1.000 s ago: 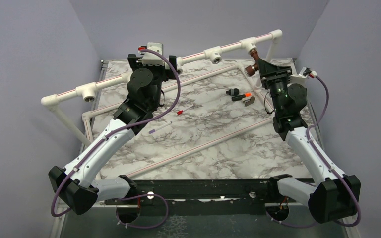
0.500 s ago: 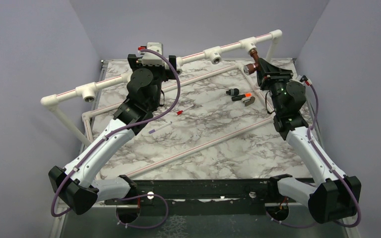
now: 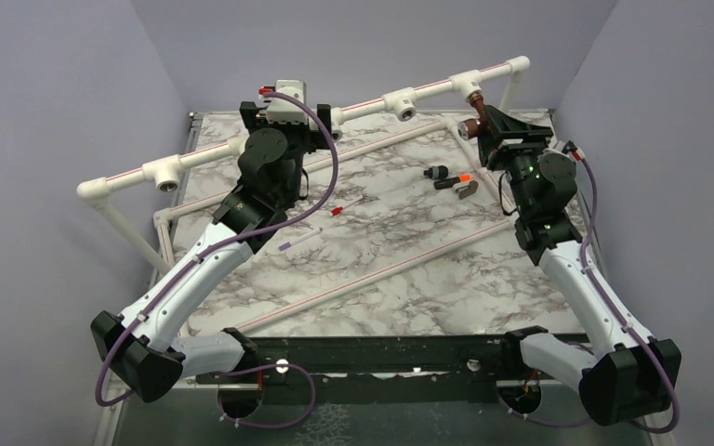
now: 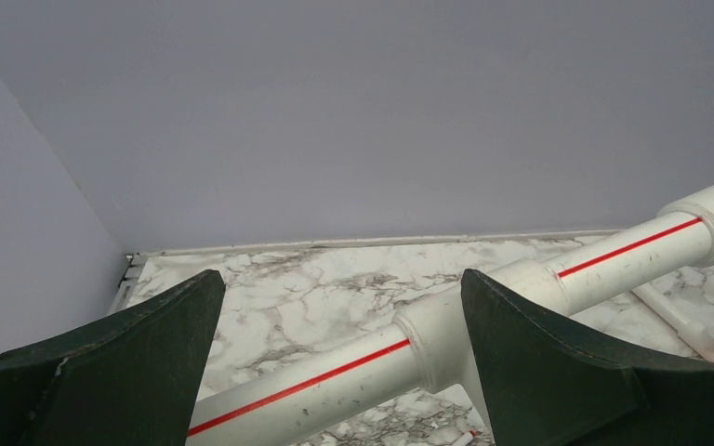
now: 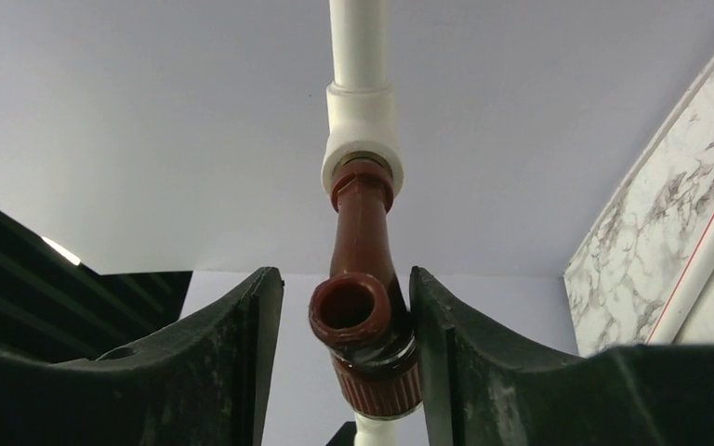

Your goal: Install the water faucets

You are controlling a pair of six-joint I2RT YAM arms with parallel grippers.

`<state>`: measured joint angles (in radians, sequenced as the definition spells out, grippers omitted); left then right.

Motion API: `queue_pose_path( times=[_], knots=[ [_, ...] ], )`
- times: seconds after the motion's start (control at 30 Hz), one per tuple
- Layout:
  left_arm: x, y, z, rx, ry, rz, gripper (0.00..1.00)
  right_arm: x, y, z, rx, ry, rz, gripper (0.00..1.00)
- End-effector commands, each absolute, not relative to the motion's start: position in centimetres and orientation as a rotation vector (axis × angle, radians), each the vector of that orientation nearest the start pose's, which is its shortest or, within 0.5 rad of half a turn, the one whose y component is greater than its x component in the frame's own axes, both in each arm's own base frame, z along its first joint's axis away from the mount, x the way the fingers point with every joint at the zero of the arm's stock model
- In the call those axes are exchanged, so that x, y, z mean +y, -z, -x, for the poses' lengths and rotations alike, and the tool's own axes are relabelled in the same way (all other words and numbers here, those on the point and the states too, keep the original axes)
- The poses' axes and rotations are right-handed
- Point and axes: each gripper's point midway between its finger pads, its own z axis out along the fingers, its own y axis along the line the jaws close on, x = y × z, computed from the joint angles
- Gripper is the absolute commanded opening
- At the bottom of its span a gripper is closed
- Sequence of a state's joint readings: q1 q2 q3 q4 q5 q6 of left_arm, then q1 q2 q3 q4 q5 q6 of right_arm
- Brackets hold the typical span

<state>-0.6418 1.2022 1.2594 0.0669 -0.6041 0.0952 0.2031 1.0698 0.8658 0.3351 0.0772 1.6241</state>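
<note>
Copper faucet [image 3: 469,128] hangs from white pipe frame [image 3: 428,88] at two o'clock. Right gripper [image 3: 482,123] sits against it. Small loose parts [image 3: 451,179] lie nearby on marble table [image 3: 381,242].

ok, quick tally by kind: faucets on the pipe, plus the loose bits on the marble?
copper faucet on the pipe: 1
thin tipped sticks: 2, one red-tipped, one purple-tipped
small black parts: 2, one plain, one orange-tipped
bent metal piece: 1
total: 6

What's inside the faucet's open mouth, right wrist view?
The faucet shows only a dark, empty-looking bore; deeper in is shadowed. Its far end is covered by the white fitting.
</note>
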Motion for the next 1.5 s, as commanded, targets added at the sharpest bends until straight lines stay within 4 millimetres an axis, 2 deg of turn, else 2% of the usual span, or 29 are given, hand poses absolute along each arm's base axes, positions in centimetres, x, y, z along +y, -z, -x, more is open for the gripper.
queue_pose_path(
  times=[0.0,0.1,0.47,0.6,0.8,1.03,1.27,1.47],
  knots=[
    [-14.4,-37.1,-37.2,1.604,-0.094,-0.115,0.99,11.6,-41.3,-36.4,1.17,-1.477,-1.039,0.6],
    [-14.5,-37.0,-37.3,1.607,-0.097,-0.116,0.99,11.1,-40.9,-36.3,1.177,-1.435,-1.055,0.66],
    [-14.5,-36.7,-37.4,1.612,-0.1,-0.119,0.99,10.0,-38.2,-34.9,1.268,-1.263,-1.045,0.73],
    [-14.6,-36.7,-37.4,1.613,-0.1,-0.12,0.99,8.9,-37.8,-34.0,1.288,-1.154,-1.009,0.77],
    [-14.6,-36.7,-37.4,1.612,-0.098,-0.12,0.99,7.8,-37.5,-33.1,1.322,-0.999,-0.911,0.77],
    [-14.5,-36.8,-37.4,1.609,-0.102,-0.118,0.99,6.4,-38.9,-32.2,1.353,-0.698,-0.597,0.76],
    [-14.6,-36.7,-37.5,1.612,-0.099,-0.121,0.99,5.7,-41.7,-30.8,1.309,-0.38,-0.197,0.77],
    [-14.6,-36.6,-37.5,1.611,-0.102,-0.12,0.99,5.2,-42.1,-30.8,1.293,-0.085,0.116,0.76]
  ],
)
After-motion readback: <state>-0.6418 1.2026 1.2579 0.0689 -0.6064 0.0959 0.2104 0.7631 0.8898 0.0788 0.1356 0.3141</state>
